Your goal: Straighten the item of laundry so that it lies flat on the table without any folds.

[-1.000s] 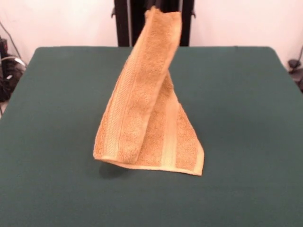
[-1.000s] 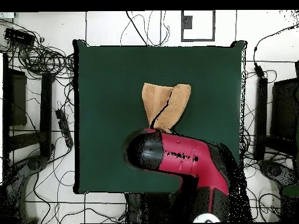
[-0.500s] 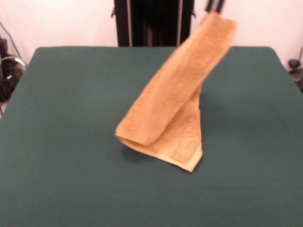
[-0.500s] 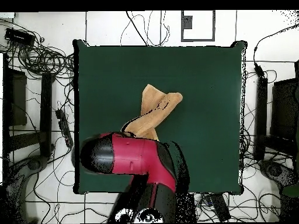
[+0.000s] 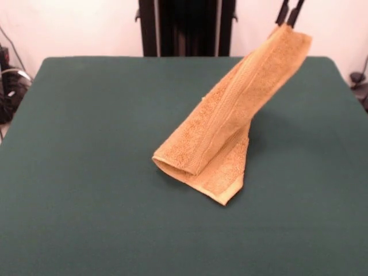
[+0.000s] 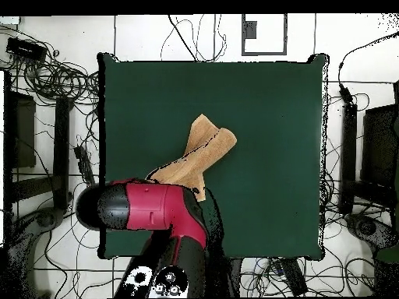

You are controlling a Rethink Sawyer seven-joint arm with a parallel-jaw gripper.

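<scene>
A white wall backs the scene in the front view, with black pedestal uprights standing at the far side of the table, whose plain dark green top fills most of the picture. At the left edge a tangle of dark cables hangs beside the table; the overhead view shows more cables spread over a white gridded floor all round it.

Going rightward across the front view, the left part of the green top is bare. Near the middle, the low end of the orange-tan towel rests on the table: a rolled, doubled fold lies at the left of that end, and one corner points toward the camera just right of it. From there the cloth rises in a slanting band up and to the right, with a woven border stripe running along its length.

At the upper right, the gripper comes down from the top edge as two thin black fingers set close together, pinching the towel's top edge between them. So the pincer is clenched on the cloth, lifting one end while the other stays down.

From overhead, the red and black arm covers the table's lower left, and the towel stretches away from it toward the table's middle.
</scene>
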